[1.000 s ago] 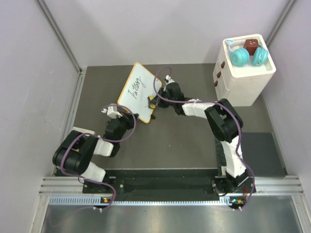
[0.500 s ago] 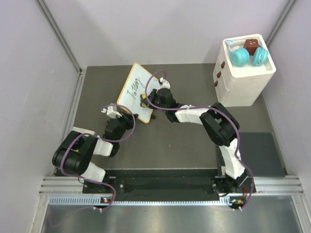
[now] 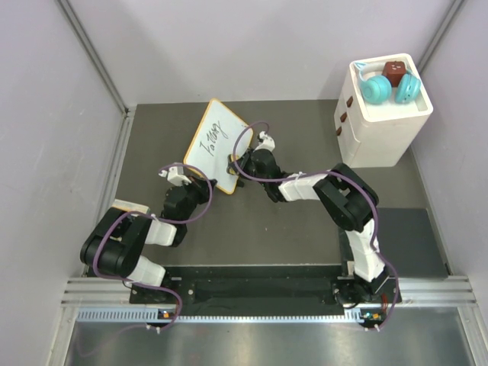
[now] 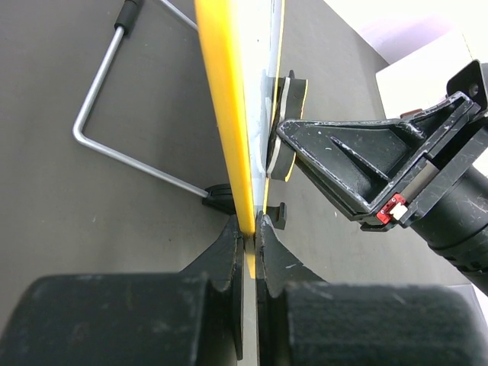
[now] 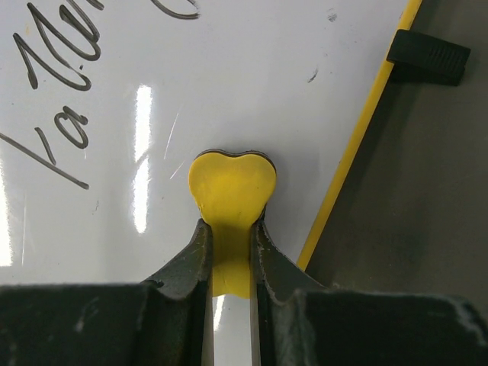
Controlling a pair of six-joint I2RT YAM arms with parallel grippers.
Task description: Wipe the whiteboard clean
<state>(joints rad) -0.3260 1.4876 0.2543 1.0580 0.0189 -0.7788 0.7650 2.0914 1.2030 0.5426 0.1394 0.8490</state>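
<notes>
While the whiteboard (image 3: 216,145) stands propped on the table (image 3: 290,229), we hold it with one tool only. Our left tool (image 4: 248,240) is almost closed, its fingers pinching the yellow frame at the board's edge, so the board rises straight up from between them. Our right tool (image 5: 231,229) is closed narrowly on a yellow piece (image 5: 232,187), whose rounded end lies against the white face just ahead of the fingertips. Black marks (image 5: 57,91) sit up and left of that tool. The frame edge runs just to its right.
</notes>
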